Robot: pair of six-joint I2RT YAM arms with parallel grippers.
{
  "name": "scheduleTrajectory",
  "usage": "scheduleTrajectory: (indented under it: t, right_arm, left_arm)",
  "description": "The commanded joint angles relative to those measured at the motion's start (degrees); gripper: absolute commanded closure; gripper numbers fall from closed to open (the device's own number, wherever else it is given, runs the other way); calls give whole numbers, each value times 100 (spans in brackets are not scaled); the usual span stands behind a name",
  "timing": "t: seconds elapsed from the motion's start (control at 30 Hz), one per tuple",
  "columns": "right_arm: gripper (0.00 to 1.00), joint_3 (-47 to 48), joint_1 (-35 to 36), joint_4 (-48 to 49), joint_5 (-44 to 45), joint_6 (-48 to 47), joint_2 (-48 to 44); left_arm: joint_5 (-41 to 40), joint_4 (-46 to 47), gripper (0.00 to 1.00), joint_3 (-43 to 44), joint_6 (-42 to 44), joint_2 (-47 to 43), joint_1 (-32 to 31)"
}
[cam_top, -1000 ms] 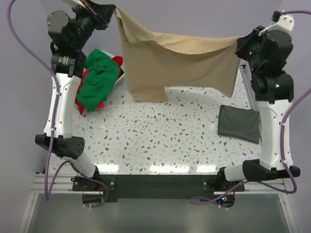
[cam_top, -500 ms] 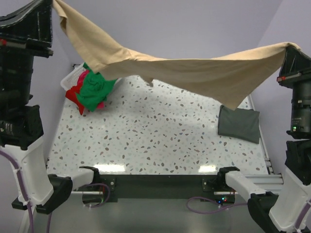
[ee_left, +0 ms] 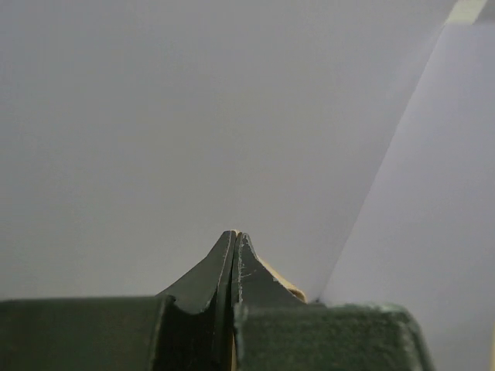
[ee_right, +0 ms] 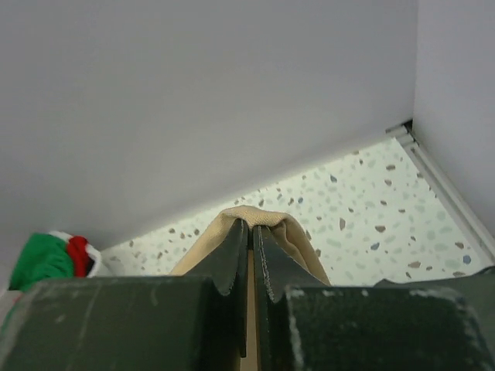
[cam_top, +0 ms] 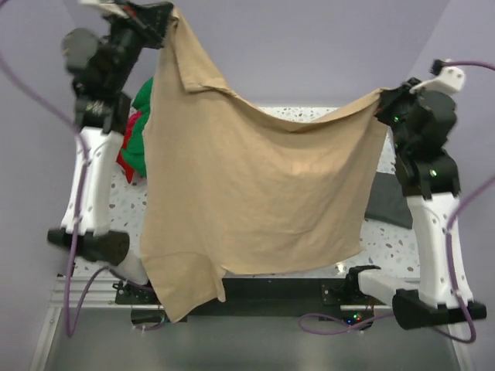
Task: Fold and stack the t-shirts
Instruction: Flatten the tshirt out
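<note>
Left arm and right arm: white links, black joints, purple cables; left claw is dark and scratched.

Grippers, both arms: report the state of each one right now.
Left gripper: shut, pinching one upper corner of the tan t-shirt.
Right gripper: shut, pinching the other upper corner of the same shirt, which hangs spread between them.
</note>
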Motion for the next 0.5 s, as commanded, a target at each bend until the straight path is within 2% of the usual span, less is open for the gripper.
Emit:
scheduleTrajectory:
  t: [0.0, 0.03, 0.1, 0.17, 0.2, 0.23, 0.3, 0.33, 0.37, 0.47]
  right_arm:
    - [100, -644, -24, 805, 118, 175, 990]
    - [100, -733, -24, 912, 135, 176, 1195]
    - [100, -891, -33, 1210, 284, 246, 1851]
    - [100, -918, -86, 1421, 241, 264, 2363]
    - [95, -762, -95, 1457, -12, 237, 2635]
    - [65, -612, -95, 1440, -258, 124, 3256]
    - [37, 26, -121, 1161, -1038, -17, 3874]
    - [18, 275, -112, 1028, -1234, -87, 4443]
    - [13, 468, -112, 905, -1445, -114, 4640]
    - [8, 752, -95, 842, -1921, -193, 4906]
  left_arm:
    - [503, -352, 100, 339, 67, 1546, 41]
    - [582, -371, 100, 482, 67, 2176, 41]
    - [793, -502, 98, 893, 120, 2768, 41]
    - [933, -503, 77, 975, 190, 3411, 32]
    - [951, -451, 58, 897, 199, 3543, 32]
    - [952, -407, 52, 827, 217, 3710, 32]
    - [978, -310, 40, 547, 331, 3747, 23]
    - [1004, -310, 37, 458, 366, 3695, 14]
    - [1048, -327, 36, 370, 384, 3642, 6]
    - [1127, -292, 36, -218, 436, 3168, -21]
